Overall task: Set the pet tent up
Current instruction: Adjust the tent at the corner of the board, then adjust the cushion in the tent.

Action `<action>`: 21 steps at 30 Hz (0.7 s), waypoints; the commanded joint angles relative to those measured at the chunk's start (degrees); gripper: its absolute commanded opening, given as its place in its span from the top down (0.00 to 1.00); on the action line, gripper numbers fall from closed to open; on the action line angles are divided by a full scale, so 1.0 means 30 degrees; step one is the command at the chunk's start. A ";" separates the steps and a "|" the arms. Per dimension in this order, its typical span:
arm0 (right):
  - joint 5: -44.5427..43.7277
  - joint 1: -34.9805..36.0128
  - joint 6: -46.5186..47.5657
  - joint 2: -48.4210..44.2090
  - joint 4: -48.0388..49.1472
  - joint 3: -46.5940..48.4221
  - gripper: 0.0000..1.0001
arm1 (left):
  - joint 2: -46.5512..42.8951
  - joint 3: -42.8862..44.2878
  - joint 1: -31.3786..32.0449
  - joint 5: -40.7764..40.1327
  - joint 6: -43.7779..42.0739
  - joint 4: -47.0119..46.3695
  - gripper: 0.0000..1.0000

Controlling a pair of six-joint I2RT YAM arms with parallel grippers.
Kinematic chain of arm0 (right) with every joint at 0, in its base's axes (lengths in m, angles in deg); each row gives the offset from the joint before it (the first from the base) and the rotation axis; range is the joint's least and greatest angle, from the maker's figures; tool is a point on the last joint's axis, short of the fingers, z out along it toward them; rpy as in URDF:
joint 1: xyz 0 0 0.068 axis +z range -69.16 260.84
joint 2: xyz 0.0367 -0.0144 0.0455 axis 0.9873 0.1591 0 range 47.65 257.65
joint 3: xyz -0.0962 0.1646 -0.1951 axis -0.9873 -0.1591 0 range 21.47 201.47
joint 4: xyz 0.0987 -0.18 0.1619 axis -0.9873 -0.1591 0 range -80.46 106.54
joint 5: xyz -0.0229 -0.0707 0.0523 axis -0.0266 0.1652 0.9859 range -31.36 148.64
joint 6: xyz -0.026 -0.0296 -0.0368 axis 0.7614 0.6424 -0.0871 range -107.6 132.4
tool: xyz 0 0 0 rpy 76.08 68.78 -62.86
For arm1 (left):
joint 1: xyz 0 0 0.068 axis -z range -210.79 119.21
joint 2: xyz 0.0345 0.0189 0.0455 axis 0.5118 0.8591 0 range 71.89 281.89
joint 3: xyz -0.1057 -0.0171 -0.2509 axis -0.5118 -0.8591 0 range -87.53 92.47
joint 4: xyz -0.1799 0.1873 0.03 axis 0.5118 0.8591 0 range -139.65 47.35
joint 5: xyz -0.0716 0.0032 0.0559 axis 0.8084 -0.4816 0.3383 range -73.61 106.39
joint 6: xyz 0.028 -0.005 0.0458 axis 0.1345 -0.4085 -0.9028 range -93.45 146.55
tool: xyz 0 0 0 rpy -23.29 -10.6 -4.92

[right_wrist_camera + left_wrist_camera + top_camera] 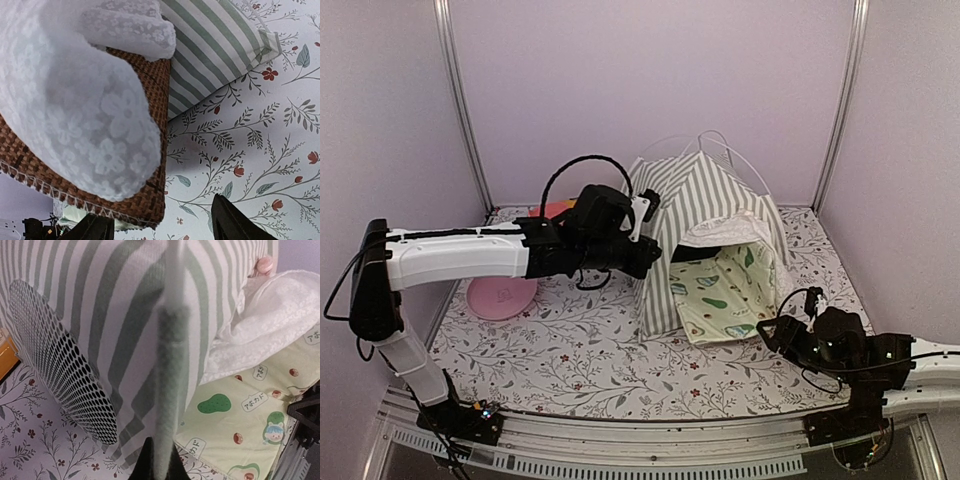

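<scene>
Colour rundown, since someone asked: the pet tent (705, 215) is sage-green and white stripes, with a little pink button (263, 263) by the door. Its mesh window (60, 375) is white netting with dark holes. The door curtain (85, 100) is white lace in a flower pattern. The mat (720, 290) is pale yellow with green avocados and brown pits. There's also a brown woven layer (145, 150) with a white stitched edge. The table cover (580, 360) is white with grey-green sprigs and tiny red flowers. The dish (500, 297) is pink and the bowl (552, 209) is orange-red.
</scene>
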 commanded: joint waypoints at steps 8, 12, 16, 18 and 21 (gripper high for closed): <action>0.5271 -0.5274 0.0426 0.3691 0.8635 -0.0784 0.71 | 0.0855 0.0676 0.0437 0.2597 -0.0287 -0.0597 1.00; 0.7543 -0.5942 -0.0080 0.5553 0.9981 0.0056 1.00 | 0.1381 0.1218 0.0548 0.3339 -0.0590 -0.0702 1.00; 0.8119 -0.5951 -0.1623 0.6734 1.1811 0.0418 1.00 | 0.2063 0.1775 0.0688 0.4104 -0.0879 -0.0707 1.00; 0.7565 -0.5973 -0.2353 0.7164 1.2845 0.0463 1.00 | 0.2359 0.2009 0.0815 0.4494 -0.0933 -0.0704 1.00; 0.6147 -0.5987 -0.2601 0.7704 1.3701 0.0968 1.00 | 0.2693 0.2259 0.1098 0.5015 -0.0946 -0.0723 1.00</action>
